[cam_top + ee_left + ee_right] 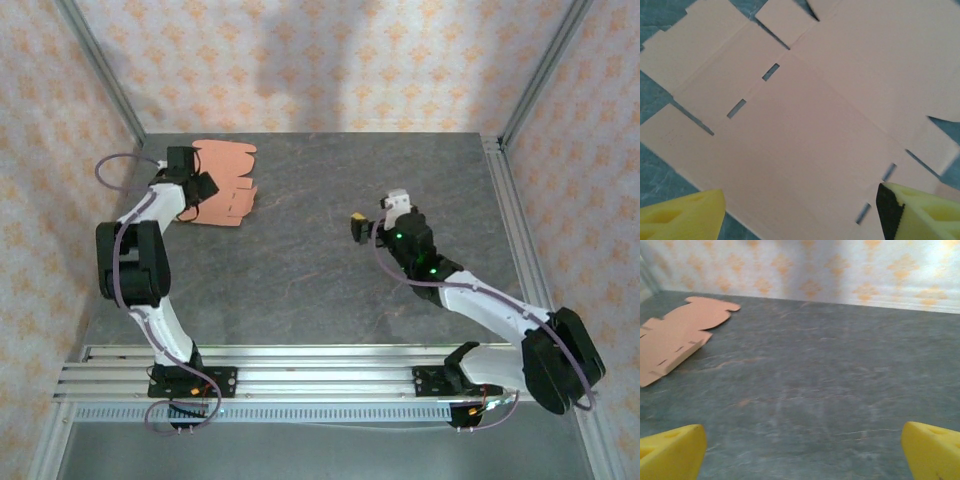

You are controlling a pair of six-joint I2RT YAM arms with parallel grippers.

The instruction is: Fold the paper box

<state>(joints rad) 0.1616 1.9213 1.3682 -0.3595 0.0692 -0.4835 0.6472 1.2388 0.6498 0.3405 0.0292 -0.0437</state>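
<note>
Paper box (228,165): flat salmon die-cut sheet, slotted, unfolded | left pincer (800,202) spread over it | right pincer (802,442) spread

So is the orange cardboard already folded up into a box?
No, the salmon-orange cardboard sheet lies flat on the grey table, with its flaps and slots all spread out.

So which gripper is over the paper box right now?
The left gripper, open directly above the flat paper box; the right gripper is open over bare table, apart from it.
</note>
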